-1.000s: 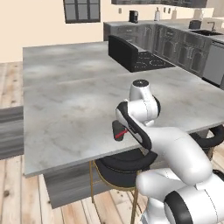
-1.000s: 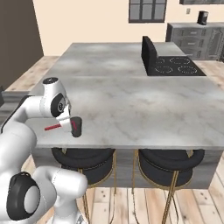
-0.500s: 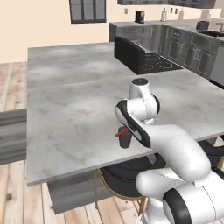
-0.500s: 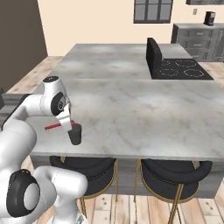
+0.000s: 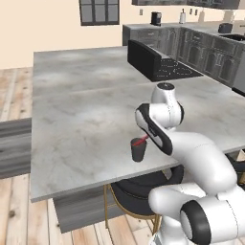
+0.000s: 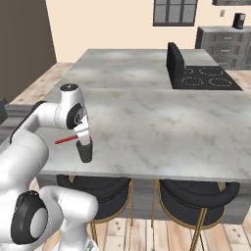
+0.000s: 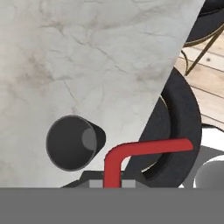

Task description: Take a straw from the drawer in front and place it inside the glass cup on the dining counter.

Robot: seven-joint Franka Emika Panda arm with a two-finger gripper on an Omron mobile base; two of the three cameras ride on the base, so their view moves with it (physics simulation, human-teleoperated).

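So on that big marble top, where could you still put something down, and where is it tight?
Most of the dining counter is bare: the wide stretch between the glass cup and the black cooktop, and the far half toward the window. It is tight at the near edge, where the gripper holds the straw just above the cup.

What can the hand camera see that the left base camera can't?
Hand view: you look down into the glass cup's open mouth, and the straw's bent end shows, sticking sideways beside the cup, not inside it. Left base view: the white arm, the black cooktop on the dining counter, and the grey cabinets beyond. Both: the dark cup standing near the counter's edge, the red straw shut in the gripper above it, and a black stool below.
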